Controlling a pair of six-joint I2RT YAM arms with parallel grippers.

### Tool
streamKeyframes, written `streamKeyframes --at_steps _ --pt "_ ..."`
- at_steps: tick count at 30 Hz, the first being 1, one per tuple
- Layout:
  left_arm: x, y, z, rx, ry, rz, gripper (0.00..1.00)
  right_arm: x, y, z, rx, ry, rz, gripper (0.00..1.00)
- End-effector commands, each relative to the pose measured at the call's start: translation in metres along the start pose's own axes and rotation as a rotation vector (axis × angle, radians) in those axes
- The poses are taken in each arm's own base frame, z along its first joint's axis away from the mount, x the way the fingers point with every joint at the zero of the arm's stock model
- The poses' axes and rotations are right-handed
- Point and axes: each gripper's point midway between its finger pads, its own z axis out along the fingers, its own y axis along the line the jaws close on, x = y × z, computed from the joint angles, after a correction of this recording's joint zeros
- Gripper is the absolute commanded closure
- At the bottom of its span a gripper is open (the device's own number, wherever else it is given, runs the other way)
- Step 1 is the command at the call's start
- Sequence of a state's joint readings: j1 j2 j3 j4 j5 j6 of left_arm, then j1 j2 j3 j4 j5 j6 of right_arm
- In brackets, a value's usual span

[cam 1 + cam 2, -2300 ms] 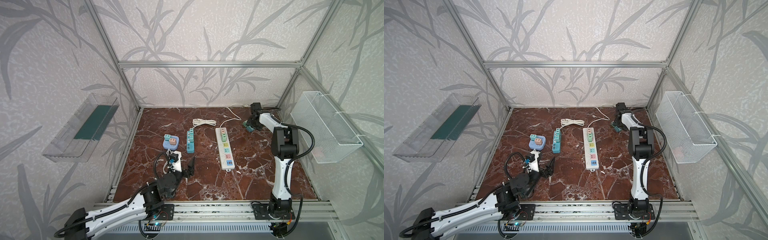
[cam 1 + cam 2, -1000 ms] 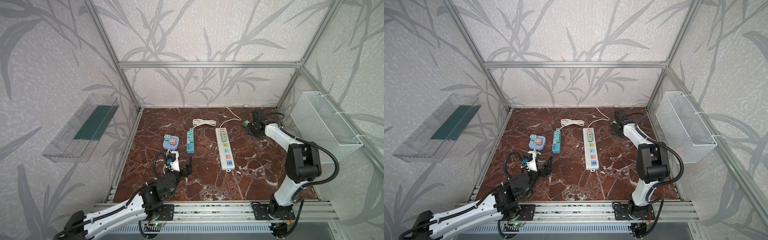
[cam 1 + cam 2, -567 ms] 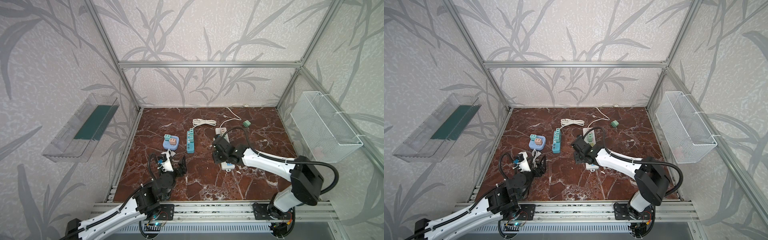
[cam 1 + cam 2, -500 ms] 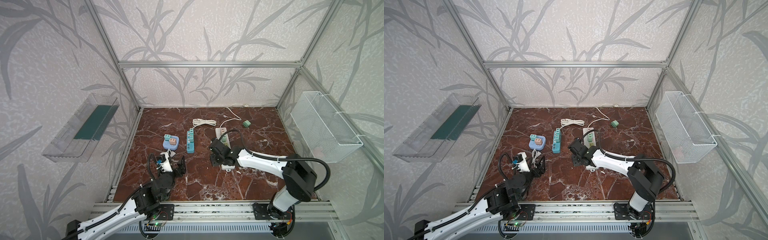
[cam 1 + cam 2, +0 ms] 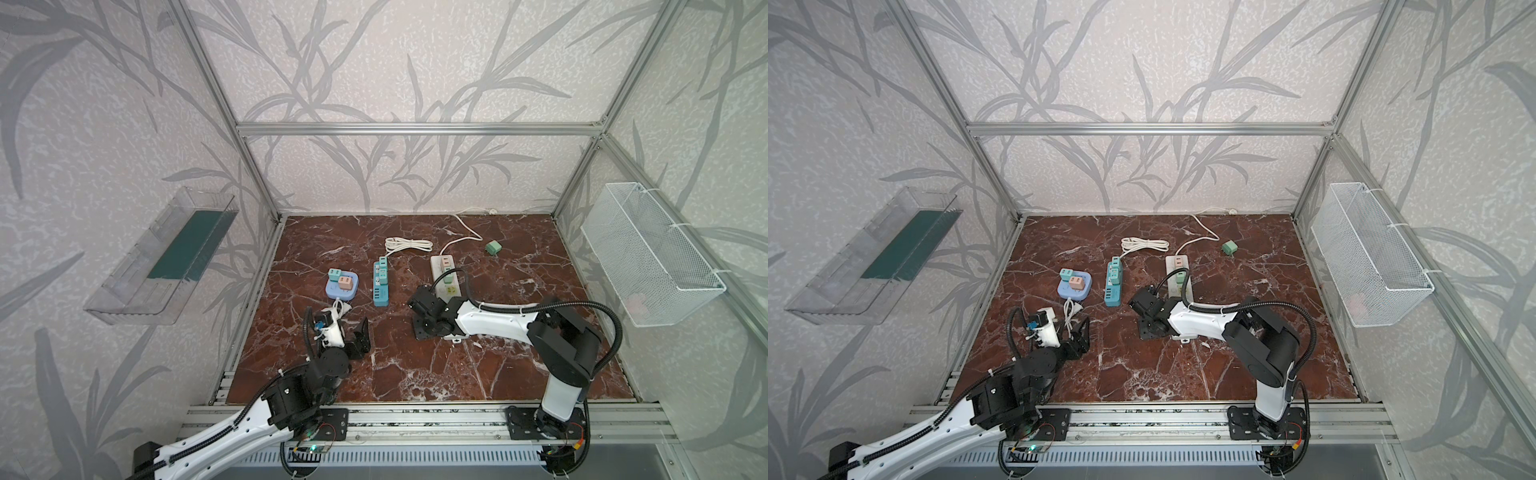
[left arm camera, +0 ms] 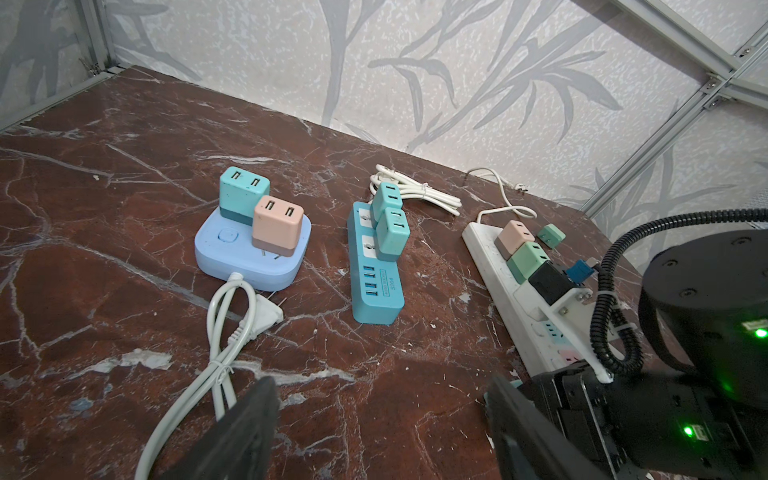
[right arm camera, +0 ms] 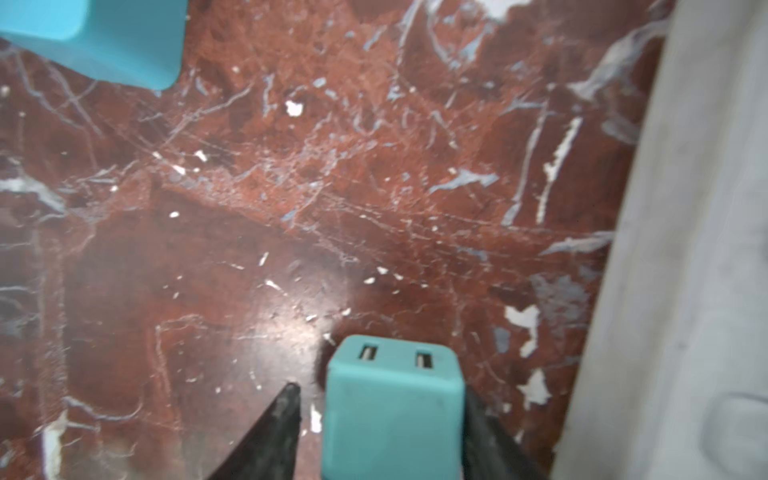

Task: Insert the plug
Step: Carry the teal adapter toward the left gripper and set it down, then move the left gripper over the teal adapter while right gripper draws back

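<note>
- Hovering at the lower left of both top views, the left gripper (image 5: 358,338) holds its fingers (image 6: 249,432) wide apart, with only bare marble table (image 5: 415,374) between them.
- Just beyond it, a bundled white cord (image 6: 224,332) lies on the marble with its flat plug end down.
- Near the middle of both top views, the right gripper (image 7: 380,390) points down at the table with the teal plug (image 7: 392,415) between its parted fingers. One finger rests against the plug's side and the other stands clear, with marble showing in the gap (the plug's two slots face the wrist camera).
- That plug sits low over the marble, just beside the near end of the white power strip (image 5: 440,266) and in no socket. Whether it touches the table cannot be told.
- The white power strip runs up the frame from under the right arm and carries a pink adapter (image 6: 513,237) and a green adapter (image 6: 530,259).
- Left of it, the teal power strip (image 5: 381,286) holds two teal adapters (image 6: 392,232) at its far end.
- Further left, a blue socket hub (image 6: 224,257) carries a teal cube (image 6: 243,195) and a tilted pink cube (image 6: 276,224), its prongs partly showing.
- Right of the white strip's far end, a small green plug (image 5: 493,248) lies loose.
- A wire basket (image 5: 648,257) hangs at the right edge and a clear shelf (image 5: 166,257) at the left.
</note>
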State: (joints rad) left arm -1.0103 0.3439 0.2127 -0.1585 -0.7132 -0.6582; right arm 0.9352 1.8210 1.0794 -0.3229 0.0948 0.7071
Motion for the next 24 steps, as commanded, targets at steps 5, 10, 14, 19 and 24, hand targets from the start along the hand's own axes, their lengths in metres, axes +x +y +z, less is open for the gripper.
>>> streamKeyframes --at_steps 5,10,14,19,24 --pt "-0.012 -0.010 -0.001 0.026 -0.003 -0.035 0.20 0.015 0.025 -0.018 -0.132 0.014 0.054 0.36" --pt "-0.012 -0.013 0.002 0.007 0.010 0.000 0.15 0.010 0.045 -0.042 -0.255 0.007 0.079 0.36" --pt "-0.013 -0.016 0.006 -0.008 0.016 0.028 0.11 -0.005 0.043 -0.057 -0.344 -0.022 0.117 0.36" --pt "-0.018 -0.018 0.010 -0.023 0.016 0.051 0.01 -0.020 0.000 -0.089 -0.251 -0.133 0.120 0.36" --pt "-0.017 -0.015 0.021 -0.038 0.058 -0.028 0.01 -0.027 -0.039 -0.126 -0.096 -0.265 -0.001 0.32"
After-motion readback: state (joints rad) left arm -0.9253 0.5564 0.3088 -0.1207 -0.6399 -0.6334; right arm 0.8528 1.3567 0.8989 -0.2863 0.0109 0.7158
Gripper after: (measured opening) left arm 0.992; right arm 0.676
